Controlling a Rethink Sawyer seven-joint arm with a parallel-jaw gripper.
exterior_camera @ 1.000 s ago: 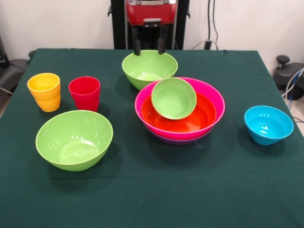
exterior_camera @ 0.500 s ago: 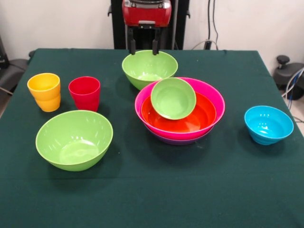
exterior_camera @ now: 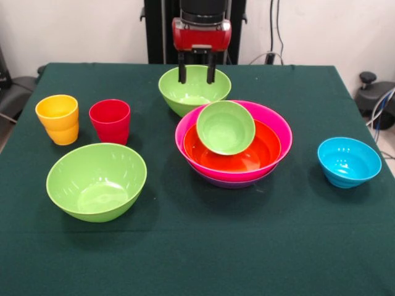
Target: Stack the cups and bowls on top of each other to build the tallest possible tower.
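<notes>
Black fingers (exterior_camera: 182, 75) spread apart over glossy round lime-green plastic bowl (exterior_camera: 194, 90), top centre; small lime bowl (exterior_camera: 225, 127) tilted in orange bowl (exterior_camera: 262, 151), dark-green cloth tabletop (exterior_camera: 197, 246).

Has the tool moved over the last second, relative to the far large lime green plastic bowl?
Yes. The tool has shifted rightward and lower, its tips now over the far lime green bowl.

My red hand (exterior_camera: 196, 79) hangs over lime bowls (exterior_camera: 194, 88); yellow cup (exterior_camera: 58, 118), red cup (exterior_camera: 110, 121), blue bowl (exterior_camera: 349, 161), dark green surface (exterior_camera: 247, 246).
</notes>
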